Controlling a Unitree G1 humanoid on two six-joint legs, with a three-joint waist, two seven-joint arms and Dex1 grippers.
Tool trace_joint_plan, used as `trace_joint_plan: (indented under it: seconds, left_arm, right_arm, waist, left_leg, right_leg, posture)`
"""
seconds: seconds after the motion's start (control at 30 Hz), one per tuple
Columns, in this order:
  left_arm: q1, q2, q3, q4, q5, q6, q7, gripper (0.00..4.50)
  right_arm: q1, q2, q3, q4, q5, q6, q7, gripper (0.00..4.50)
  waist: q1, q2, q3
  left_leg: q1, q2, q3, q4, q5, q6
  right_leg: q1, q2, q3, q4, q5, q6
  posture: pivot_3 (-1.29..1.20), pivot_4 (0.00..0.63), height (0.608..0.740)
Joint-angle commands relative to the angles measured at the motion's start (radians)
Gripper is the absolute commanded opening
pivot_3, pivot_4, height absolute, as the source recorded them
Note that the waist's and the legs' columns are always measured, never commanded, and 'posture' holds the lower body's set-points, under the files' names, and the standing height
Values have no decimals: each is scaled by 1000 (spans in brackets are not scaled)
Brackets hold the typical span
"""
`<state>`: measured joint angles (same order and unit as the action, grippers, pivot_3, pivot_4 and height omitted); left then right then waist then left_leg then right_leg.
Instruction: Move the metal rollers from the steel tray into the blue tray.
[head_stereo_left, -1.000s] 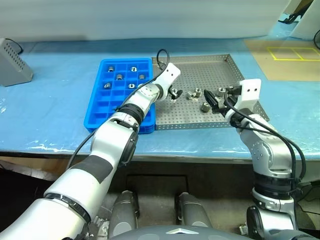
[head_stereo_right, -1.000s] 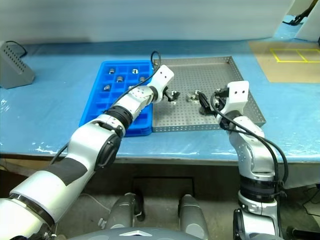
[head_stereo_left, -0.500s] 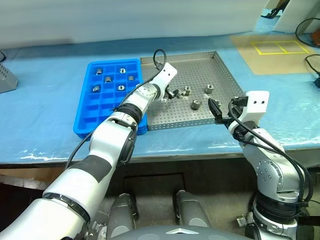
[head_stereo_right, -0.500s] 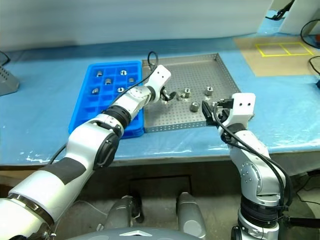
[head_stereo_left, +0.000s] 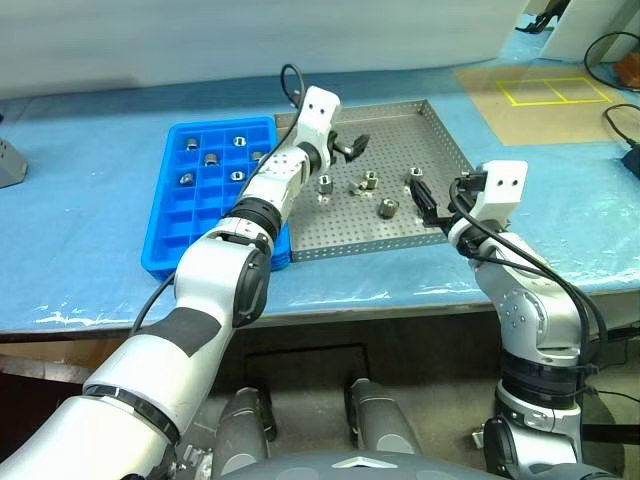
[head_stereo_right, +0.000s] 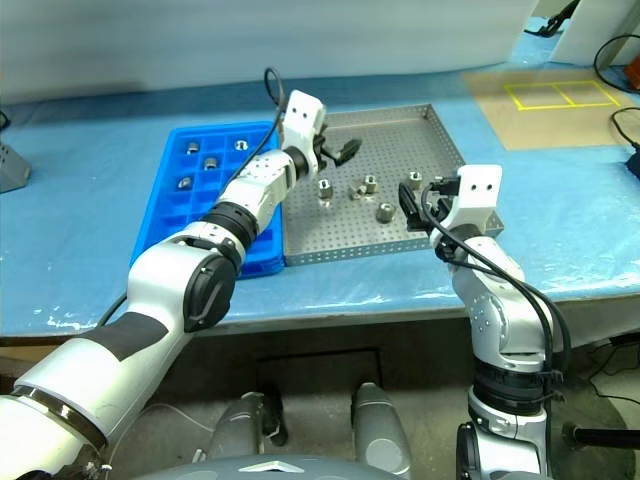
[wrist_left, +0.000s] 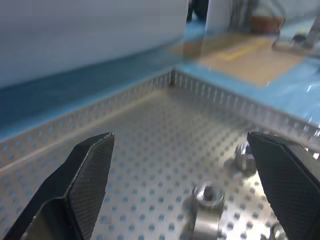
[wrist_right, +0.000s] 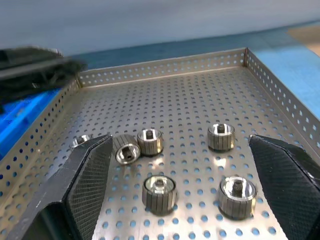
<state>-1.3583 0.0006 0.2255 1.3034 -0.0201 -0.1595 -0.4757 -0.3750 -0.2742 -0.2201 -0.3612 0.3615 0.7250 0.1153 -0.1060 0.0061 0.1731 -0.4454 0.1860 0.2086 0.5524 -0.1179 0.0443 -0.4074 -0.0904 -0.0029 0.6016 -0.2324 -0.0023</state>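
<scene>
We see a long table covered in pale blue sheeting (head_stereo_left: 90, 250); on it the wide, shallow, perforated silver steel tray (head_stereo_left: 440, 150) lies just beside the bright blue plastic compartment tray (head_stereo_left: 205, 230), their edges touching or nearly so; a tan sheet marked with yellow rectangles (head_stereo_left: 545, 95) lies farther right. Compared with the frame a second earlier, the left gripper (head_stereo_left: 347, 148) has risen from the tray floor and now hangs above the steel tray's left part, its black fingers spread wide and holding nothing; the right gripper (head_stereo_left: 425, 200) stands much as before at the tray's near right corner, jaws likewise apart and empty. The small grey metal rollers (wrist_right: 159, 189) with centre holes remain loose in the steel tray, grouped mid-floor; six are countable in the right wrist view, one (wrist_right: 221, 136) standing apart toward the right wall; several more (head_stereo_left: 210, 158) already sit in far compartments of the blue tray. We can read no writing or labels.
</scene>
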Motion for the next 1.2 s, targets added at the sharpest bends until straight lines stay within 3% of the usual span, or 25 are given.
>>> trace_joint_plan:
  seconds: [0.03, 0.23, 0.33, 0.43, 0.57, 0.67, 0.83, 0.97, 1.2]
  left_arm:
    - [39, 16, 37, -106, -84, -73, -86, 4500]
    - [233, 26, -5, -375, -129, -70, -138, 4500]
    - [318, 49, -39, -438, -94, -63, -103, 4500]
    - [348, 58, -63, -495, -107, -29, -93, 4500]
    - [321, 74, -90, -459, -100, -15, -88, 4500]
    - [251, 90, -125, -334, -53, -20, -53, 4500]
    - [97, 95, -191, -102, 36, 24, -27, 4500]
    - [12, 70, -168, -2, 39, 85, 34, 4500]
    - [-28, -3, -165, 51, 75, 109, 61, 4500]
  right_arm:
    - [-55, -16, 22, 75, -44, -110, 26, 4460]
    - [-143, -7, 69, 248, -89, -224, 74, 4460]
    - [-206, -9, 71, 350, -97, -268, 98, 4460]
    - [-238, -10, 74, 405, -101, -303, 122, 4460]
    - [-241, -7, 69, 417, -105, -319, 129, 4460]
    - [-211, -9, 54, 371, -103, -310, 114, 4460]
    - [-114, -13, 13, 239, -96, -272, 67, 4460]
    - [-7, 1, -35, 86, -97, -233, -2, 4460]
    - [259, 61, -158, -264, -98, -137, -149, 4460]
  waist:
    - [8, 0, 0]
    - [37, 0, 0]
    - [90, 1, 2]
    - [106, 1, 2]
    - [128, 1, 2]
    - [128, 1, 2]
    - [115, 1, 2]
    - [83, 1, 2]
    - [-17, 1, 2]
  left_leg:
    - [0, 0, 0, 0, 0, 0]
    - [1, 1, 0, 1, 2, 2]
    - [0, 2, 0, 1, 2, 3]
    - [2, 1, 1, 2, 1, 0]
    - [2, 2, 0, 2, 1, 0]
    - [1, 1, 1, 2, 1, 0]
    - [3, 1, 1, 2, 1, -1]
    - [3, 1, 2, 2, 1, 0]
    - [2, 0, 3, 2, -1, 2]
  right_leg:
    - [0, 0, 0, 0, 0, 0]
    - [0, 0, 0, 3, 0, 0]
    - [0, 0, -2, 4, 0, 0]
    - [2, -1, -1, 5, 0, 0]
    - [1, -1, -2, 5, 0, 0]
    - [1, -1, -1, 5, 0, 0]
    - [1, -1, 1, 5, 0, 0]
    - [1, 0, 2, 5, 0, 0]
    - [1, 0, 2, 2, 0, 1]
  posture:
    - [-417, 150, 740]
    - [-322, 150, 740]
    - [-267, 150, 740]
    - [-259, 150, 740]
    - [-301, 150, 740]
    - [-372, 150, 740]
    - [-497, 150, 740]
    - [-681, 150, 740]
    - [-979, 150, 740]
